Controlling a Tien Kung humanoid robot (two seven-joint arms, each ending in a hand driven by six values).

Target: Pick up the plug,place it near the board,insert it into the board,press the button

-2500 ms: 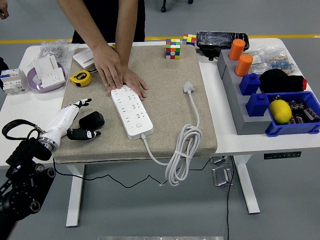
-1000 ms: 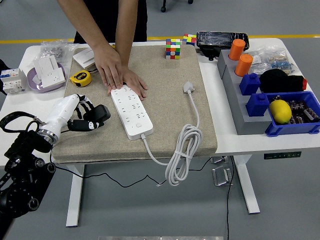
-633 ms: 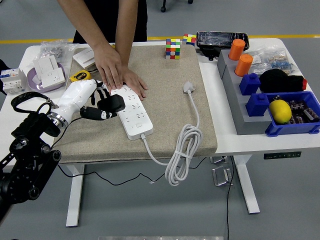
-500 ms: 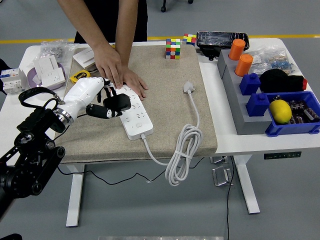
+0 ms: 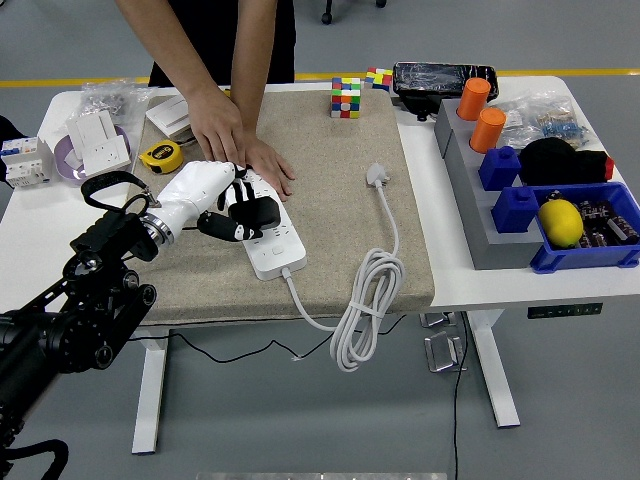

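My left hand [image 5: 236, 208] is shut on a black plug [image 5: 257, 212] and holds it over the middle of the white power strip [image 5: 270, 238], which lies on the beige mat [image 5: 330, 190]. I cannot tell whether the plug touches the sockets. A person's two hands [image 5: 236, 150] press flat on the strip's far end. The strip's own white plug [image 5: 377, 176] and coiled cord [image 5: 365, 305] lie to the right on the mat. The strip's button [image 5: 277, 251] shows near its front end.
A yellow tape measure [image 5: 159, 156] and a purple bowl with white sockets [image 5: 92, 148] sit at the left. A colour cube [image 5: 346, 97] stands at the mat's far edge. A grey rack with orange cylinders [image 5: 481, 115], blue blocks and a blue bin [image 5: 585, 235] fills the right.
My left hand picked the black plug up from the mat's left part and carried it right, up over the power strip. The person's hands stayed on the strip.
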